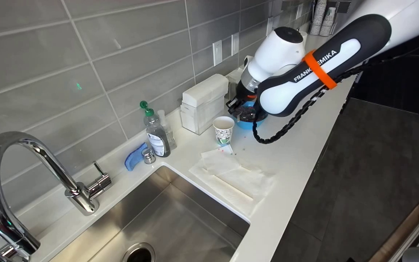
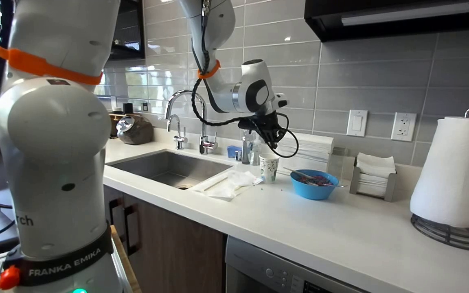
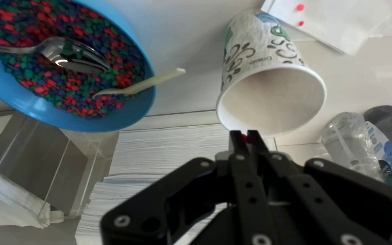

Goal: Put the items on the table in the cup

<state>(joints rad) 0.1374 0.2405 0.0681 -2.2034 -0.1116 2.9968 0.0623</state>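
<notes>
The white paper cup (image 1: 223, 131) stands upright on the white countertop (image 1: 289, 160), also in view in an exterior view (image 2: 268, 167). In the wrist view the cup (image 3: 264, 51) shows its open mouth, and the inside that shows looks bare. My gripper (image 3: 244, 136) is shut on a small red piece (image 3: 246, 138) at its fingertips, near the cup's rim in that picture. In an exterior view the gripper (image 1: 232, 105) is above counter height, near the cup and bowl. Two red bits (image 3: 300, 7) lie on a white napkin, and a few tiny bits (image 1: 245, 137) lie beside the cup.
A blue bowl (image 2: 315, 191) of coloured pieces holds a metal spoon (image 3: 70, 56) and a pale stick (image 3: 155, 81). A paper towel stack (image 1: 206, 103), soap bottles (image 1: 156, 134), napkin holder (image 2: 372, 179), towel roll (image 2: 454, 171), wipes (image 1: 238, 178) and steel sink (image 1: 180, 218) are around.
</notes>
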